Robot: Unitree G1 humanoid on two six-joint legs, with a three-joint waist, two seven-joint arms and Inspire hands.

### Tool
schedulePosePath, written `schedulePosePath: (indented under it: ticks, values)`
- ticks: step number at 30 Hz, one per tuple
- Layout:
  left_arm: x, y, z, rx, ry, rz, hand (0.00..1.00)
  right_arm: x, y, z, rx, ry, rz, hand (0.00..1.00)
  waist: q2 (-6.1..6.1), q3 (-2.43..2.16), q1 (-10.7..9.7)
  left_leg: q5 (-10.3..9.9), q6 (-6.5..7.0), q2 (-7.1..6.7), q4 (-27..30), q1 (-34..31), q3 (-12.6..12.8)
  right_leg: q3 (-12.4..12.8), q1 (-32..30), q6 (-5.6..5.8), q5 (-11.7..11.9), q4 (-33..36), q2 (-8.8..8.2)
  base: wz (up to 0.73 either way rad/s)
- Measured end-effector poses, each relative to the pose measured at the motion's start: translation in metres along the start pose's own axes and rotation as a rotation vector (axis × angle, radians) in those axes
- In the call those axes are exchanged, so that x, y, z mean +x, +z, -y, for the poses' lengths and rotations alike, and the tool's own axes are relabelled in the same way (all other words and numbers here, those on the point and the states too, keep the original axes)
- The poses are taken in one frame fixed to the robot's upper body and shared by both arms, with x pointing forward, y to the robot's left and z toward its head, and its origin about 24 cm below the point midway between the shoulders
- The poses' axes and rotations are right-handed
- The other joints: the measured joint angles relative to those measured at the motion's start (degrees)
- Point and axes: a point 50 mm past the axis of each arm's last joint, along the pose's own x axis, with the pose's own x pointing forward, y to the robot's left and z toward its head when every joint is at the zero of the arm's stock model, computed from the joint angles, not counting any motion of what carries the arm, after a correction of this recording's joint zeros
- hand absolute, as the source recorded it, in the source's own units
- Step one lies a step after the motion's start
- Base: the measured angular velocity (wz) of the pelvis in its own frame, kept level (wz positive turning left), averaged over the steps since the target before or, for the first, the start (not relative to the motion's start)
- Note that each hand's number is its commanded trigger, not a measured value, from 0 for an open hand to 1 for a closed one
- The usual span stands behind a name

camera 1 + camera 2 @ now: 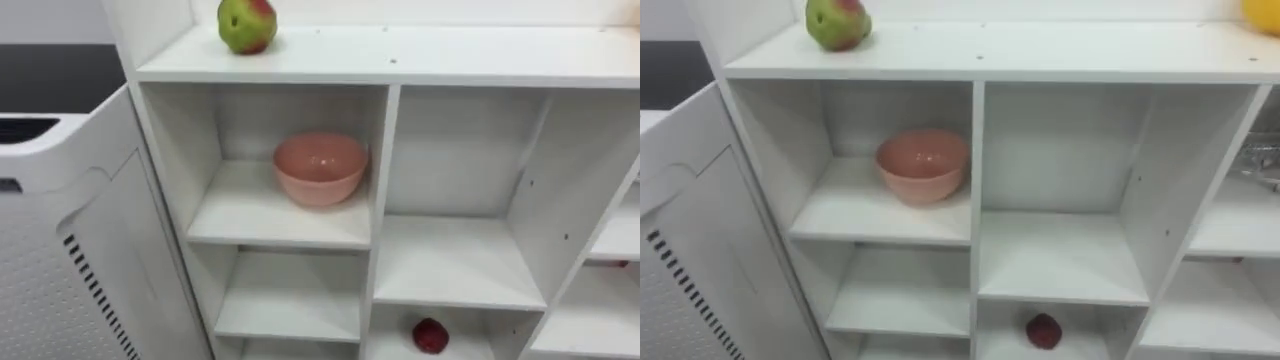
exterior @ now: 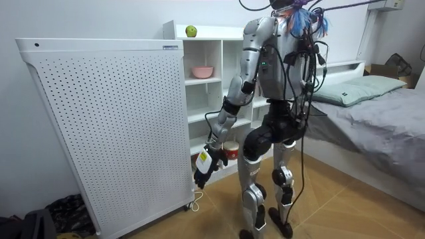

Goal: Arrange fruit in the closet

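A green and red apple (image 1: 246, 24) sits on top of the white closet (image 1: 450, 55), near its left end. A pink bowl (image 1: 320, 167) stands in the upper left compartment. A small red fruit (image 1: 430, 335) lies in the bottom middle compartment. Something yellow (image 1: 1270, 12) shows on the closet top at the far right. In the room view I stand facing the closet, and my left hand (image 2: 204, 166) hangs low beside the white panel with its fingers straight and nothing in them.
A tall white perforated panel (image 2: 99, 126) stands against the closet's left side. A bed (image 2: 372, 113) with a grey cover is at the room view's right. Several closet compartments (image 1: 455, 260) hold nothing.
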Motion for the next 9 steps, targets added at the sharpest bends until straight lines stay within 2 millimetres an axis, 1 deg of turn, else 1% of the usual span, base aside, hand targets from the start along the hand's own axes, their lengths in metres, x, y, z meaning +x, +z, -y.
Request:
schedulePosePath:
  ticks: [2,4,6,7,9]
  values:
    - [-0.002,-0.008,0.003,0.021,-0.003,0.014,0.0,-0.002,-0.019,0.006,-0.04,-0.013,-0.053,0.0,-0.2,0.08,-1.07,0.02,-0.05,0.19,-1.24,2.83,0.32,0.09,3.15,0.16,0.18,-2.19,0.52,-0.02]
    - [-0.004,-0.015,0.004,0.054,-0.004,0.006,0.0,-0.003,-0.03,0.01,-0.053,-0.025,-0.077,0.0,-0.21,0.12,-1.98,0.02,-0.05,0.21,-1.68,4.47,0.39,0.32,5.09,0.36,0.36,-3.49,0.79,-0.02]
    - [-0.004,-0.021,0.004,0.067,-0.003,-0.004,0.0,-0.005,-0.038,0.015,-0.077,-0.038,-0.101,0.0,-0.04,0.25,-2.18,0.01,-0.05,0.19,-2.07,5.97,0.42,0.37,6.9,0.51,0.61,-4.63,0.94,-0.05]
    - [-0.005,-0.027,0.005,0.055,0.002,-0.017,0.0,-0.006,-0.043,0.018,-0.11,-0.046,-0.116,0.0,0.0,0.33,-2.08,0.01,-0.05,0.18,-2.75,6.99,0.61,0.66,7.71,0.57,0.63,-4.96,1.05,-0.11]
    - [-0.006,-0.029,0.005,0.029,0.015,-0.018,0.0,-0.007,-0.05,0.018,-0.165,-0.056,-0.139,0.0,0.09,0.3,-2.01,0.01,-0.05,0.23,-3.83,8.12,0.89,1.08,8.23,0.61,0.66,-5.29,1.26,-0.1]
